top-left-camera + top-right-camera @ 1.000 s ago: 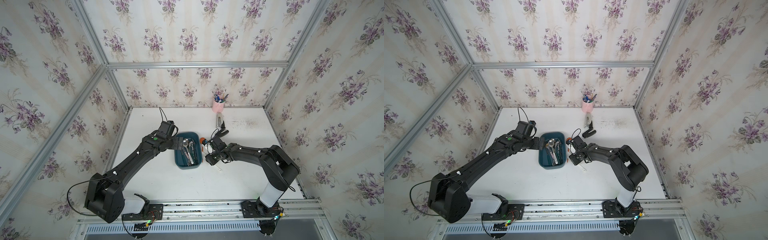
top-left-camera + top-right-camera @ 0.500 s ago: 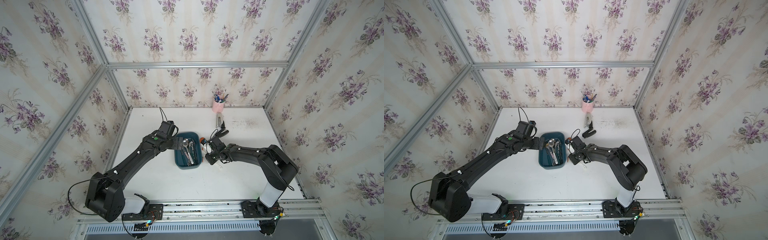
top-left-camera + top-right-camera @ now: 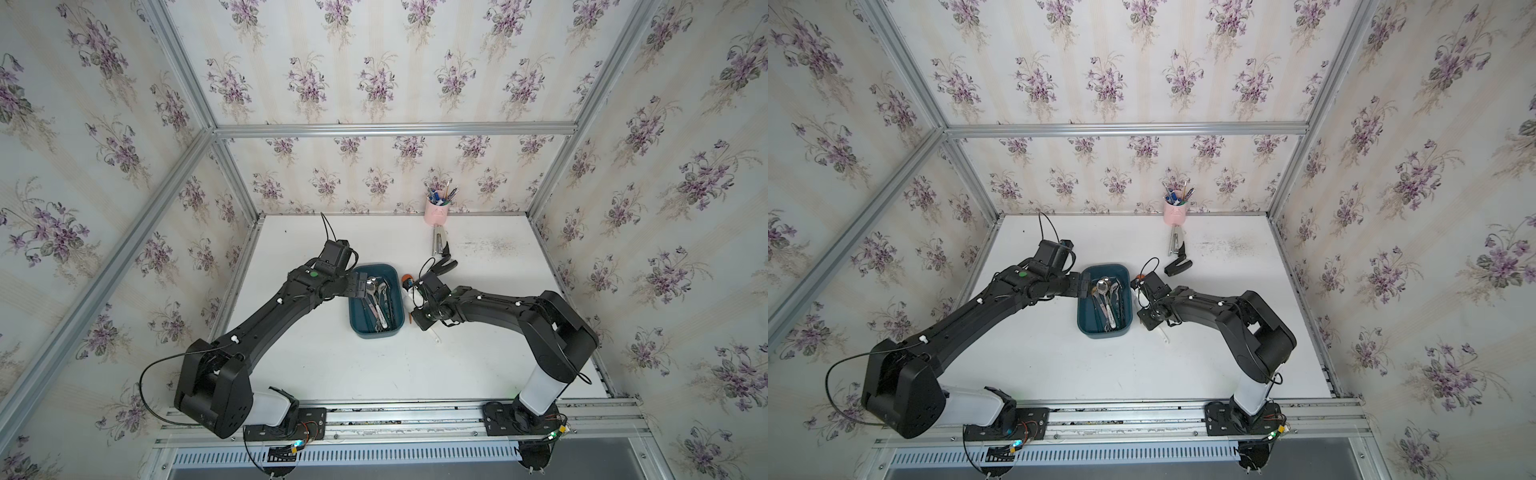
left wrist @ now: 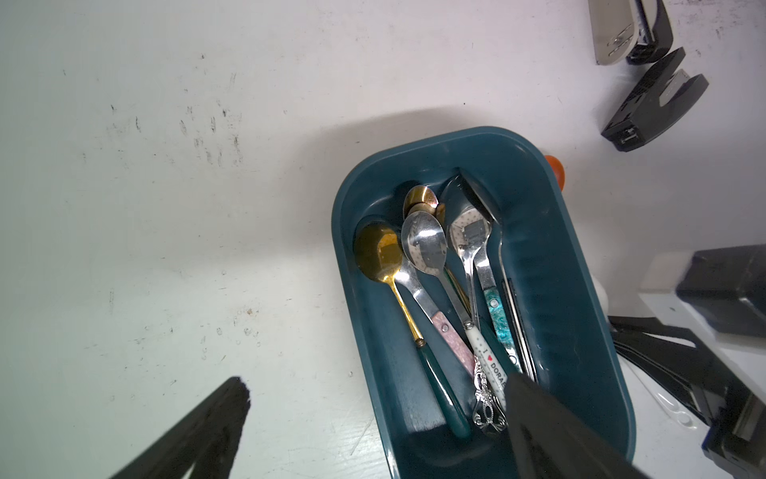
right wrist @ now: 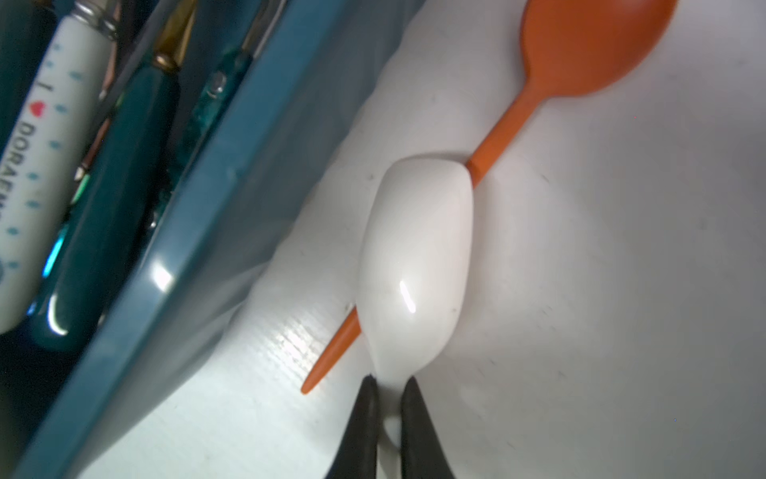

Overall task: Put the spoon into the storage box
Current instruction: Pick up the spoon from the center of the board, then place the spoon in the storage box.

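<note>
Item 1, nearest the rail: white desk [image 3: 332, 365], scuffed, carrying all items noted.

Item 2: right gripper [image 5: 389, 385]. The jaws are closed on the thin neck of a white spoon [image 5: 418, 257], just below its bowl. This spoon is outside the storage box [image 3: 376, 333], just beside the box's long wall on the robot's right. It lies across the handle of an orange spoon [image 5: 580, 45], whose pointed tip shows on one side of the white bowl and whose own bowl shows on the other. Whether the white spoon is off the desk, I cannot tell.

Item 3: the storage box holds several metal spoons [image 4: 422, 244] lying lengthwise, bowls toward the far end (handles teal, pink and white among them).

Item 4: left gripper [image 4: 378, 383]. The jaws stand wide apart and grip nothing; one finger is over the box interior, the other over bare desk beside it.

Item 5, farther back: a small black object [image 3: 446, 264], then a silver stapler-like item [image 3: 438, 243].

Item 6, at the back wall: pink pen cup [image 3: 436, 212], upright, holding pens.
</note>
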Controlling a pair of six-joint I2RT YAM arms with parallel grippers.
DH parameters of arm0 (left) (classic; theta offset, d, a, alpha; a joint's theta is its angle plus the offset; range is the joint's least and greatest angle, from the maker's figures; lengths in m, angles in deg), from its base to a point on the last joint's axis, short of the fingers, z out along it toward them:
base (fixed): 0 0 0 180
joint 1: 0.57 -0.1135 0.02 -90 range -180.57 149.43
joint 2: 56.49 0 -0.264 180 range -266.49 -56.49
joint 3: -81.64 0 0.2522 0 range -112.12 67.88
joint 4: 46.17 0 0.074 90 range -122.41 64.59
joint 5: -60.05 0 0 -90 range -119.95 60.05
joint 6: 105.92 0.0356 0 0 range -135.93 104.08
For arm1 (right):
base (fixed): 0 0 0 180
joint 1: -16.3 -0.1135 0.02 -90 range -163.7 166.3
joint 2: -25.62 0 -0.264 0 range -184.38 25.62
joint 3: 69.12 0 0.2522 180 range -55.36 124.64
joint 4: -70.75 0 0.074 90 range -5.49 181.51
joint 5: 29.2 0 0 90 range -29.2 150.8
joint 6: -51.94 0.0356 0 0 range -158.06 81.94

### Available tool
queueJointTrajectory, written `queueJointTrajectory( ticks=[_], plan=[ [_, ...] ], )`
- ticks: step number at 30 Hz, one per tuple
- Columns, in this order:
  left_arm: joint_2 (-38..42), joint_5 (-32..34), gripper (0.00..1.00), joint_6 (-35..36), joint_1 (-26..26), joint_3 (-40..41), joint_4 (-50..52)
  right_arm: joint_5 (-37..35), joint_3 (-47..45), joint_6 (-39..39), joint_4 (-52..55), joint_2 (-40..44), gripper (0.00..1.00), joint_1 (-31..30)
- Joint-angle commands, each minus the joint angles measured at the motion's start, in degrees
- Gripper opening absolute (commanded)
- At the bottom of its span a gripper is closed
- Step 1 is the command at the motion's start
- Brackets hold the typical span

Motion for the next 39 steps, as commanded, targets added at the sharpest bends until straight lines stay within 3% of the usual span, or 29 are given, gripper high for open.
queueJointTrajectory(
  ticks=[1, 5, 10, 14, 19, 26, 35, 39],
  plan=[
    [0.1, -1.1, 1.00, 0.4, 0.0, -0.9, -0.6, -0.8, 0.4, 1.1, 1.7, 3.1, 0.05, 0.2],
    [0.2, -4.2, 1.00, 1.0, -0.1, -1.2, -1.1, 2.8, 0.5, 3.1, 0.6, 8.3, 0.05, 2.2],
    [0.4, -16.9, 1.00, 2.2, -0.1, -1.7, -3.4, 6.9, 5.5, 6.2, 1.7, 10.3, 0.06, 5.3],
    [-0.1, -23.3, 1.00, 2.4, 0.0, -1.9, -4.2, 11.5, 11.1, 9.6, 1.9, 9.3, 0.07, 5.3],
    [2.4, -18.9, 1.00, 2.0, 0.0, 0.4, -4.5, 17.7, 17.8, 15.9, 1.2, 5.6, 0.08, 5.0],
    [5.3, -14.6, 1.00, 0.6, -0.7, 3.3, -3.8, 18.3, 24.7, 20.5, 2.1, -0.7, 0.08, 1.4],
    [12.3, -16.5, 1.00, -4.1, -9.9, 11.0, -6.5, 15.7, 25.3, 27.1, -0.3, -7.1, 0.08, -3.1],
    [12.8, -17.0, 1.00, -3.5, -11.0, 11.4, -5.6, 15.2, 24.2, 29.0, -3.4, -9.6, 0.09, -4.2]
  ],
)
